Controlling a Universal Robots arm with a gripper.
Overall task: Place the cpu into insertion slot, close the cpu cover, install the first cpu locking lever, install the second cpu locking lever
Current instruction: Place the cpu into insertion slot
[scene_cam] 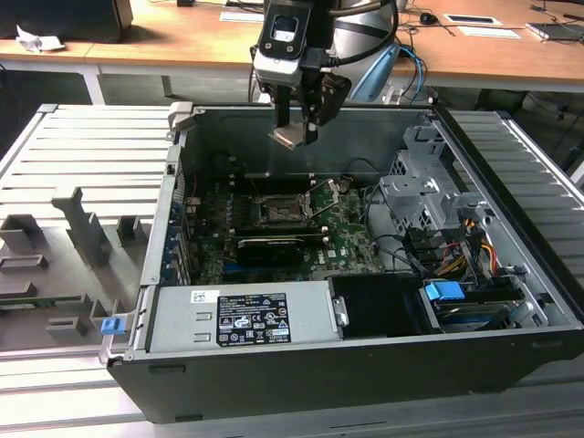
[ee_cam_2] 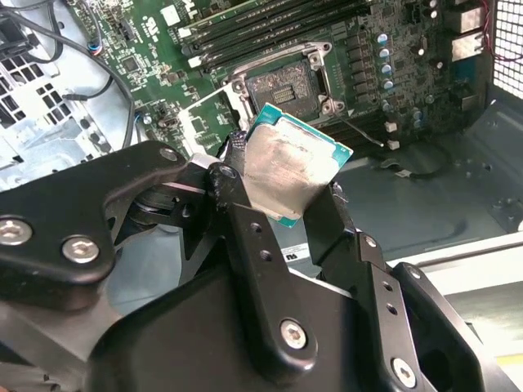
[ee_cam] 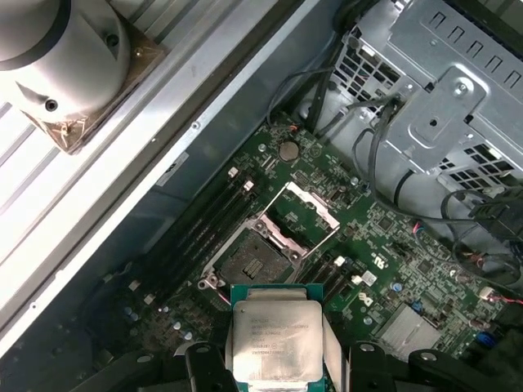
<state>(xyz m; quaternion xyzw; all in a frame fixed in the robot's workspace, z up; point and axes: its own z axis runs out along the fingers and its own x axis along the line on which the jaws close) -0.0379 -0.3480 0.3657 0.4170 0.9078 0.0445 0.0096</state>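
Hanging above the open computer case [scene_cam: 274, 392], the gripper [scene_cam: 297, 132] pinched the cpu [ee_cam_2: 290, 171] by its edges. Inside the case, from the exterior view's left, sat a power supply [scene_cam: 242, 315], the motherboard [scene_cam: 351, 242] with the uncovered insertion slot [scene_cam: 278, 212], its cpu cover [ee_cam: 310, 202] tilted up, then a drive cage [scene_cam: 424, 187]. The cpu hung well above the slot.

Soft, even room light; dim case interior [scene_cam: 365, 137]; perhaps mild glare on cpu [ee_cam_2: 286, 173].
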